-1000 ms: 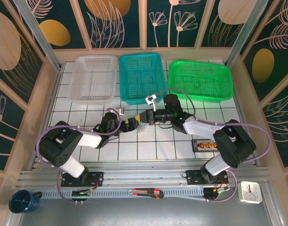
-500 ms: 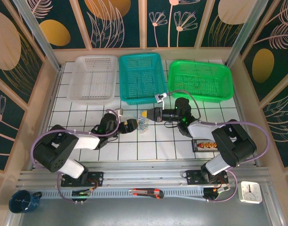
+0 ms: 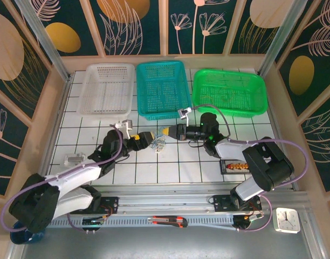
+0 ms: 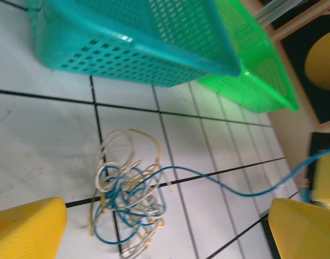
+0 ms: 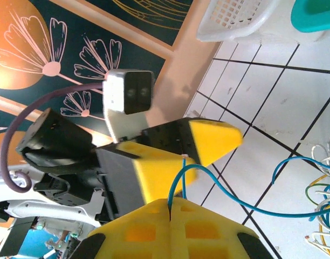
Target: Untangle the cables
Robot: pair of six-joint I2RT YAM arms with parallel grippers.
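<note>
Mid-table, the left gripper (image 3: 145,139) is hanging just left of the cables (image 4: 127,199), its yellow fingers spread wide with nothing between them. The cables are lying as one loose knot on the white tiles, between the two grippers and on the near side of the teal basket (image 3: 162,89). Just right of the knot, the right gripper (image 3: 167,131) is pinching the blue wire (image 4: 219,181), pads pressed together on its end, and the wire is running back into the knot.

With nothing pinning the knot, I judge that a pull on the blue wire is risking dragging the whole bundle along or cinching its loops tighter. So thin a strand could also slip from the pads.

Counting: two grippers; one tangle, in three colours (blue, whitish, yellow-orange), its strands too interlaced to number. Farthest are three baskets: white basket (image 3: 107,89) left, teal middle, green basket (image 3: 229,91) right.
</note>
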